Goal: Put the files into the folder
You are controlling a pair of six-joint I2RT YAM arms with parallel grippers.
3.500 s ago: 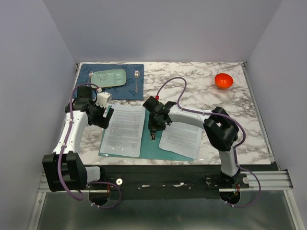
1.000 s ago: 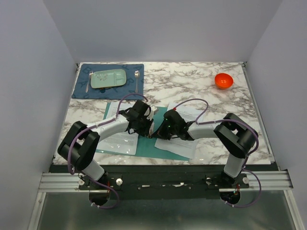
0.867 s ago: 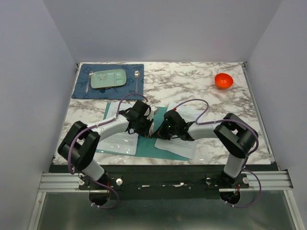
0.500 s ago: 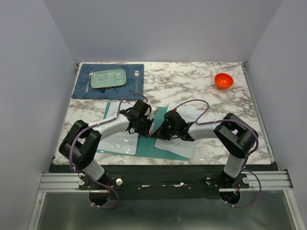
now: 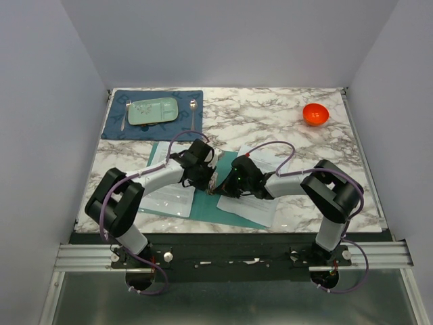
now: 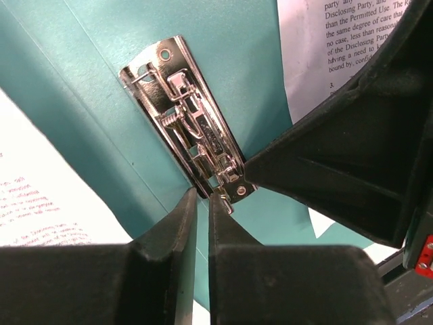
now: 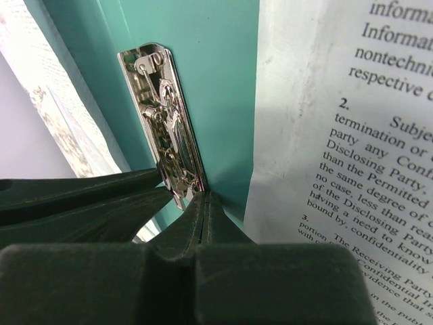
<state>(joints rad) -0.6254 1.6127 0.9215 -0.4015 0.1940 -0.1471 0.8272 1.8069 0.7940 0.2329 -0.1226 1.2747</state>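
White marble counter (image 5: 284, 128): flat teal folder (image 5: 206, 203) open mid-frame, printed white paper sheets (image 5: 257, 206) on both halves. Left fingers (image 6: 169, 230) just swung in, nearly together at the silver metal clip (image 6: 193, 135) — grip unclear; right fingers (image 7: 203, 217) together beside it. Clip-opening looks next.

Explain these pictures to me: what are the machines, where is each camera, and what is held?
Two robot arms are bolted at the near edge of a marble table. The wide picture looks down from above; each close-up comes from a wrist camera. On the table lie an open teal folder with printed sheets on it, a blue placemat and a red bowl. Both tools meet at the folder's metal clip. The right tool is shut, its tip at the clip's end. The left tool is nearly closed there; whether it pinches the clip is unclear.
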